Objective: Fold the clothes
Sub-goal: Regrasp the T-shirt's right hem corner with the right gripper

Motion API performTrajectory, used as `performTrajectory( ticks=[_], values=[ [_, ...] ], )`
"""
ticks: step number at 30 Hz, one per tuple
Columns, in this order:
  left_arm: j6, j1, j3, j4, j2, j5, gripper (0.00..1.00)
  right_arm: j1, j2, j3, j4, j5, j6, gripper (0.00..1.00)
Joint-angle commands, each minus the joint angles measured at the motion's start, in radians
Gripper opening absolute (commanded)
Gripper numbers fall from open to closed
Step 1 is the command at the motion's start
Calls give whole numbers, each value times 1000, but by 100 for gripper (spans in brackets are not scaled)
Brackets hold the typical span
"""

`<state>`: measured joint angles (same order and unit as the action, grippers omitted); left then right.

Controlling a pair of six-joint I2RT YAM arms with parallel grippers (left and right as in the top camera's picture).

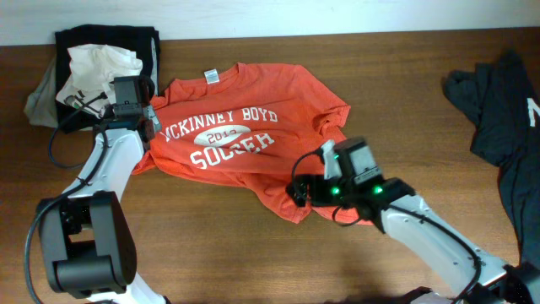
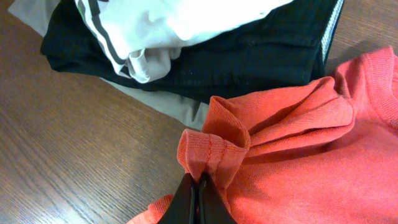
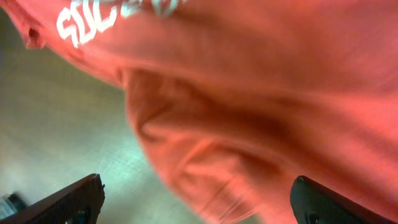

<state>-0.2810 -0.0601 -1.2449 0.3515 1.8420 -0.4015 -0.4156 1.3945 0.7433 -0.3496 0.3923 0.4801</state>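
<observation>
The red-orange T-shirt (image 1: 245,135) lies partly spread in the middle of the table, white lettering up and the neck label at the back. My left gripper (image 1: 145,114) is at its left sleeve; the left wrist view shows the jaws (image 2: 199,180) shut on a bunched fold of the sleeve hem (image 2: 211,152). My right gripper (image 1: 302,191) is at the shirt's lower right corner. In the right wrist view its jaws (image 3: 196,198) stand wide open with the blurred shirt hem (image 3: 205,162) between and above them.
A pile of folded dark and white clothes (image 1: 101,59) sits at the back left, right next to the left gripper; it also shows in the left wrist view (image 2: 205,43). A dark garment (image 1: 506,110) lies at the right edge. The table is wooden (image 1: 211,245).
</observation>
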Motion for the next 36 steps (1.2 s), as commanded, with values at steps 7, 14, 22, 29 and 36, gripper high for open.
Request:
performTrajectory(
  ticks=[7, 14, 22, 29, 36],
  values=[
    [-71, -31, -9, 60, -18, -64, 2, 34, 36, 19, -130, -229, 313, 99],
    [-71, -27, -9, 73, -18, -21, 4, 89, 224, 29, -70, -194, 312, 77],
    [-71, -28, -6, 74, -17, -21, 5, 171, 235, 96, -100, -288, 275, 4],
    [-71, -28, -6, 77, -17, 49, 4, 401, 235, 329, -57, -317, 43, 10],
    [-119, -21, 0, 86, -17, 103, 1, 396, 274, 336, 0, -282, 21, 83]
  ],
)
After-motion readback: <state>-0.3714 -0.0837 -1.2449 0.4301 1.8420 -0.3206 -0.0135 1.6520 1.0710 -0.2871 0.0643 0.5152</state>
